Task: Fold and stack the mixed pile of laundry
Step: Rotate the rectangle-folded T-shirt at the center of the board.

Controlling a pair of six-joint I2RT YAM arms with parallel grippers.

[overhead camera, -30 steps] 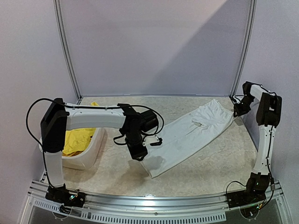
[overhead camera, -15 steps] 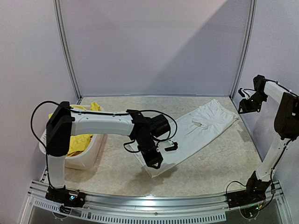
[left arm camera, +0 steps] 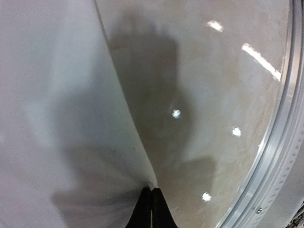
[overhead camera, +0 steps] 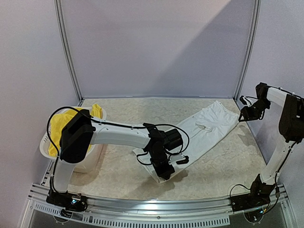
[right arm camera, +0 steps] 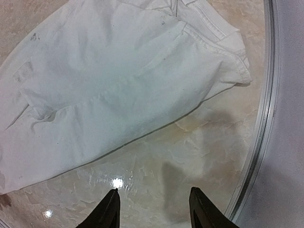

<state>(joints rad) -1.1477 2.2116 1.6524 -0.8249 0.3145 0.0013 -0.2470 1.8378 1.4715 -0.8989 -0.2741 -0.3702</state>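
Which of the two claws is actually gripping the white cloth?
The left gripper: its jaws are pinched shut on the white garment's near edge. The right gripper hangs open over bare table beside the far end, holding nothing.

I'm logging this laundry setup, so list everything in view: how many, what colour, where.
white garment: one, white, spread diagonally across the table
yellow cloth: one bundle, bright yellow, in the basket
basket: one, white, table's left side
table: one, beige marbled, under everything
left arm: one, white and black, jaws shut on the garment's near edge
right arm: one, white and black, jaws open over the table by the garment's far end
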